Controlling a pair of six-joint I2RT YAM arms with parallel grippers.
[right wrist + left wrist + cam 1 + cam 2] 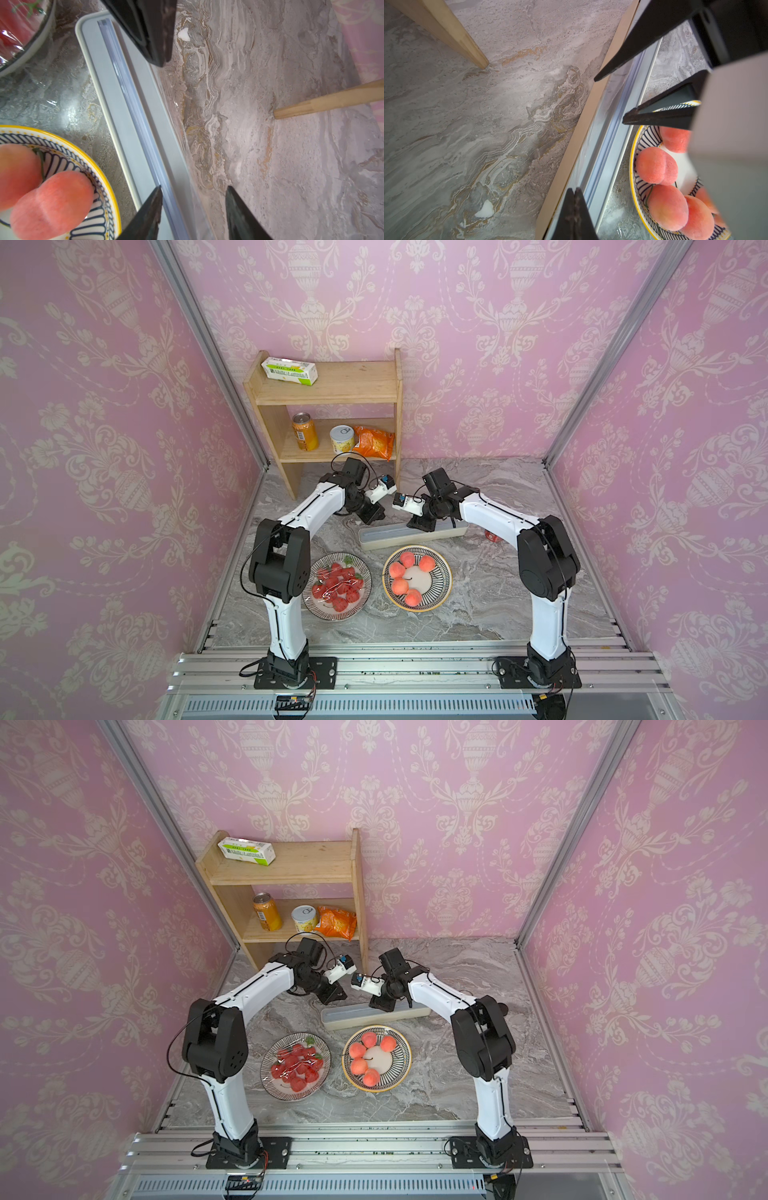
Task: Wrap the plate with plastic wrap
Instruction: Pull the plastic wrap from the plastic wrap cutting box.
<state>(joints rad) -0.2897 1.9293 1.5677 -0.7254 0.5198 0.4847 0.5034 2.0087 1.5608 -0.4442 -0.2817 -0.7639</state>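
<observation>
Left gripper (574, 190): jaws together at dispenser box (386, 536) far edge.
Right gripper (193, 189): jaws apart, astride same edge.
Peach plate (445, 585): just beside that box, on table (498, 605).

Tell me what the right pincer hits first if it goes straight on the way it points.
Most likely the dispenser box, at its far edge: the right pincer points down, open, astride it, one tip over the box, one over the table. Depth is unclear.
</observation>
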